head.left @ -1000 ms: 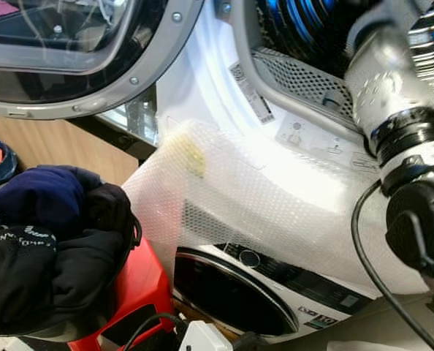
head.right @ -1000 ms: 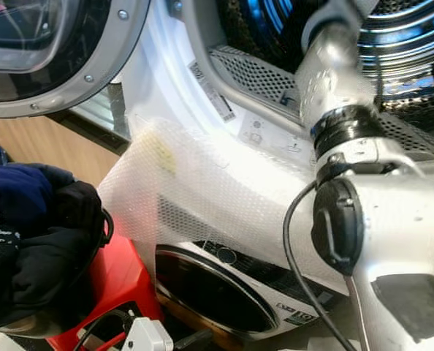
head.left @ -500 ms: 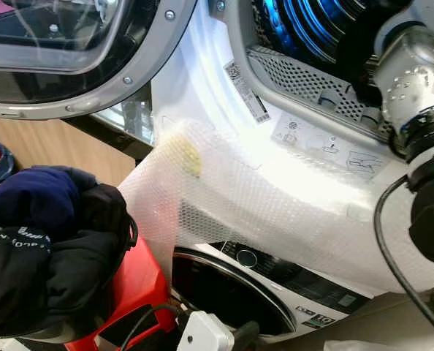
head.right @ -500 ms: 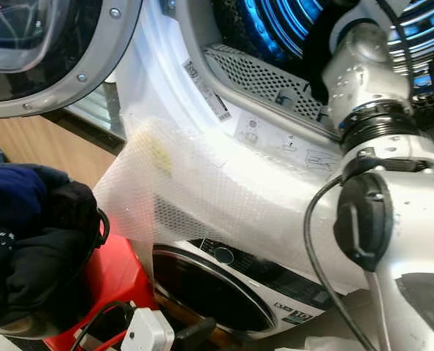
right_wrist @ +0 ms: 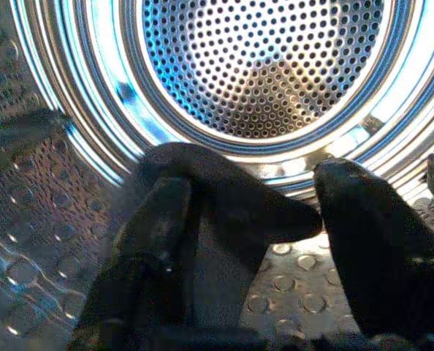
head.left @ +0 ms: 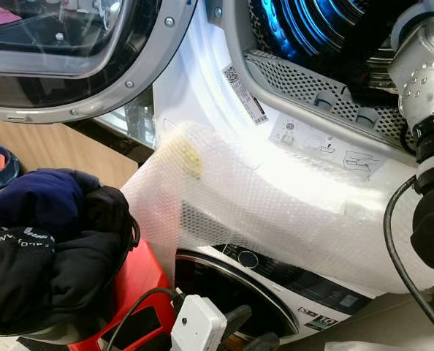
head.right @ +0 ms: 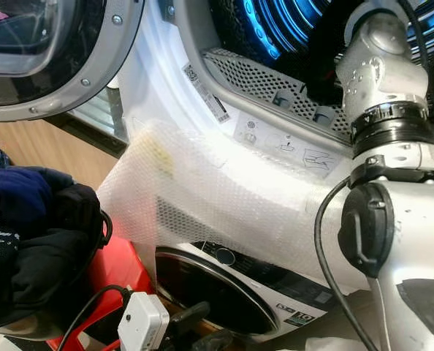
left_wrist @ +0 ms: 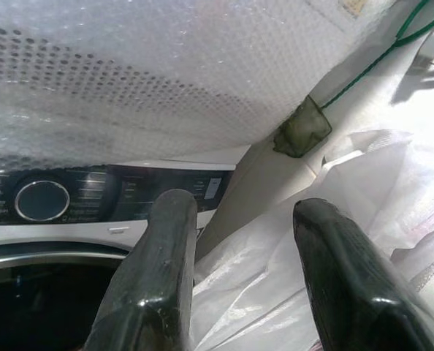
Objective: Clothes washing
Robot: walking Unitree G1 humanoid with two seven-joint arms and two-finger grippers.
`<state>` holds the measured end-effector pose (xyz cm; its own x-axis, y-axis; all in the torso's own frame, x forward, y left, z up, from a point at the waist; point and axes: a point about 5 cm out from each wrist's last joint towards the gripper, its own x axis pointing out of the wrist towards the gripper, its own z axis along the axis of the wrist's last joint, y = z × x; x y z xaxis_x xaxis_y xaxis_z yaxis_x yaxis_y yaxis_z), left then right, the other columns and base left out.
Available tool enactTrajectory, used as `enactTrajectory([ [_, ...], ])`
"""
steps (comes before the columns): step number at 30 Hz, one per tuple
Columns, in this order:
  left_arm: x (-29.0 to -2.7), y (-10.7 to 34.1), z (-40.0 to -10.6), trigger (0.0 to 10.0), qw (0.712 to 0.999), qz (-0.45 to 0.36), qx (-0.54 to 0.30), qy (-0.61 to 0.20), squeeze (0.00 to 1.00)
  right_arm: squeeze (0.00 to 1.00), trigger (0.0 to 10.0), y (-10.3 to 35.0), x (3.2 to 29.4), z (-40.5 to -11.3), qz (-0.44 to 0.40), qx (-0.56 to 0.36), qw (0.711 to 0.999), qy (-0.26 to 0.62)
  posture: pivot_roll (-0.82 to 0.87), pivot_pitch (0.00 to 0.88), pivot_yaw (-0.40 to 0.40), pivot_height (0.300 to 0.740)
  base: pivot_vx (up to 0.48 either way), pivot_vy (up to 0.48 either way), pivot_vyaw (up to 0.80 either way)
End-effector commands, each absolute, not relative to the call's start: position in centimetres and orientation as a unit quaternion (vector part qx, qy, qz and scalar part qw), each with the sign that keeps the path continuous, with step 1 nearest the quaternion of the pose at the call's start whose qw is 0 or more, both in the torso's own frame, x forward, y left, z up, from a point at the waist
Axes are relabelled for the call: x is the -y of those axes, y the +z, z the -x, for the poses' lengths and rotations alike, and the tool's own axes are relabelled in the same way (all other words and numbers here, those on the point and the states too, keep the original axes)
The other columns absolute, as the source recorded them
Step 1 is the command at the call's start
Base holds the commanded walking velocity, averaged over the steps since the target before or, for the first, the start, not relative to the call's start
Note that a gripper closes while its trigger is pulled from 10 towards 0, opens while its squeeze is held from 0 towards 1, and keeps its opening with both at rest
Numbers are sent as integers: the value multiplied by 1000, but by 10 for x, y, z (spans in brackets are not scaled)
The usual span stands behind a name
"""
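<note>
The right pincer (right_wrist: pixel 250 219), spread inside the drum (right_wrist: pixel 261 66), has a dark garment (right_wrist: pixel 210 219) between its fingers.

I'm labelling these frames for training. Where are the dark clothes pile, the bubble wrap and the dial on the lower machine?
Clothes pile (head.left: pixel 49 248), left eye view, middle of the black garment.
Bubble wrap (head.left: pixel 275 212), left eye view, centre of the sheet.
Dial (left_wrist: pixel 42 200), left wrist view, centre of the round knob.
</note>
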<state>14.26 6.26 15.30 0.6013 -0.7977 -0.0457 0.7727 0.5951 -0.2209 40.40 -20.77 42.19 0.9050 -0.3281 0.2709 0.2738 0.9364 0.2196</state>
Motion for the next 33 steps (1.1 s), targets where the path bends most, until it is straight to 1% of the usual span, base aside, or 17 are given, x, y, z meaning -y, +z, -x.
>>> enactTrajectory([
  [1,-60,152,-142,10000,884,97,-75,-451,0,1000,10000,429,218,-399,-66,164,970,-167,80,101,-206,740,0,0,0],
  [3,-60,152,-143,10000,884,95,-73,-452,0,1000,10000,425,219,-399,-37,153,974,-163,78,99,-204,740,0,0,0],
  [4,-61,152,-145,10000,884,94,-73,-452,0,1000,10000,421,221,-400,5,137,978,-157,75,97,-201,740,0,0,0],
  [5,-61,152,-145,10000,884,94,-73,-452,0,1000,10000,421,221,-400,5,137,978,-157,75,97,-201,740,0,0,0],
  [7,-62,153,-146,10000,884,93,-71,-453,0,1000,10000,417,223,-400,79,119,980,-138,71,94,-199,740,0,0,0],
  [9,-62,152,-147,10000,883,92,-71,-454,0,1000,10000,418,223,-398,113,123,978,-124,69,91,-197,740,0,0,0],
  [14,-64,152,-151,10000,883,90,-70,-456,0,1000,10000,436,221,-387,91,168,977,-90,65,79,-189,740,0,0,0],
  [15,-66,151,-153,10000,883,88,-69,-456,0,0,10000,434,212,-382,79,184,979,-34,69,74,-186,740,0,0,0],
  [17,-67,151,-155,10000,884,85,-67,-454,0,0,10000,424,203,-375,71,200,977,29,69,68,-182,740,0,0,0],
  [21,-70,150,-158,10000,886,78,-63,-453,0,0,10000,409,202,-365,84,231,968,48,74,55,-173,740,0,0,0],
  [22,-71,150,-159,10000,886,76,-63,-452,0,0,10000,400,202,-363,37,213,973,80,76,50,-170,740,0,0,0],
  [23,-71,150,-160,10000,887,75,-62,-452,0,0,10000,398,203,-360,26,215,972,93,77,46,-168,740,0,0,0],
  [24,-72,150,-161,10000,887,74,-61,-452,0,0,10000,393,203,-352,-3,223,965,137,77,43,-164,740,0,0,0],
  [26,-73,149,-162,10000,887,73,-61,-451,0,0,10000,391,203,-348,-19,226,960,162,77,40,-160,740,0,0,0],
  [28,-74,149,-163,10000,889,70,-60,-449,0,0,10000,384,202,-337,-39,243,946,213,77,35,-154,740,0,0,0],
  [30,-78,148,-166,10000,893,61,-58,-442,0,0,10000,370,197,-317,-50,260,918,295,80,29,-147,740,0,0,0],
  [33,-83,146,-171,10000,900,51,-57,-430,0,0,10000,351,192,-306,-61,256,909,323,75,17,-131,740,0,0,0],
])
